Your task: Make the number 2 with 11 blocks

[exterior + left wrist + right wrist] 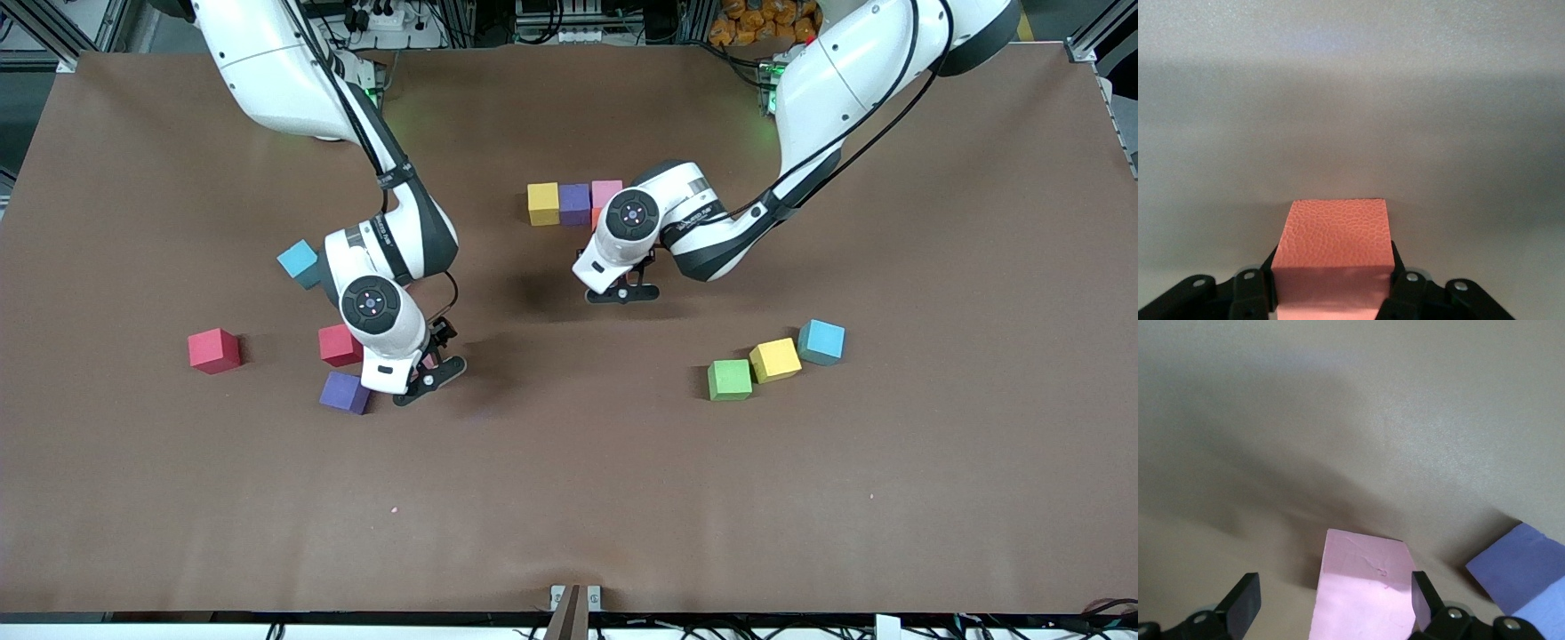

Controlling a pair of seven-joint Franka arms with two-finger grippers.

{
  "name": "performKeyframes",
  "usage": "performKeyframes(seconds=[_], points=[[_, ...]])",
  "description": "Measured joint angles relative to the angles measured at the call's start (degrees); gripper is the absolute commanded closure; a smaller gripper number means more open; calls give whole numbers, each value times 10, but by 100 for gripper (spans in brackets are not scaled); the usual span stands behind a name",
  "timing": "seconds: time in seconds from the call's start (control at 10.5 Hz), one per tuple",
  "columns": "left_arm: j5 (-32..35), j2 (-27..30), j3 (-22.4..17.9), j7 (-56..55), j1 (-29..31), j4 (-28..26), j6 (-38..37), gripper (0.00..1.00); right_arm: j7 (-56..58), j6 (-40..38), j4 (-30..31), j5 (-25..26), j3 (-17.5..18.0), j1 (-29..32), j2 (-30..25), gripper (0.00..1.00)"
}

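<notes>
The left gripper [1331, 293] is clamped on an orange block [1335, 250] just above bare table [569, 498], beside the row of yellow [543, 203], purple [575, 204] and pink [607, 193] blocks. The right gripper [1331, 603] stands wide open around a pink cube [1365, 587], its fingers [1243, 600] clear of the sides; a purple cube [1518, 570] lies just beside, a red one [339, 344] close by.
</notes>
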State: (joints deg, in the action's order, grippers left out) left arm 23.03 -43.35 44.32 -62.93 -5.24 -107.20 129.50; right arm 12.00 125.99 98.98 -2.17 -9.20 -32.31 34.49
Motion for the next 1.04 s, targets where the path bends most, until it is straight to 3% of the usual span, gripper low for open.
performKeyframes(seconds=[0.19,0.28,0.38,0.47,1.04], points=[[-2,0,1,0,-1,0,1,54,11,0,7,0,-2,4,0,0],[-5,0,1,0,-2,1,2,44,11,1,11,0,-3,5,0,0],[-6,0,1,0,-3,1,2,16,11,1,13,0,-5,8,0,0],[-6,0,1,0,-6,1,2,0,11,1,13,0,-5,12,0,0],[-7,15,1,-2,5,15,-4,0,-49,56,62,-1,-6,20,-11,0]])
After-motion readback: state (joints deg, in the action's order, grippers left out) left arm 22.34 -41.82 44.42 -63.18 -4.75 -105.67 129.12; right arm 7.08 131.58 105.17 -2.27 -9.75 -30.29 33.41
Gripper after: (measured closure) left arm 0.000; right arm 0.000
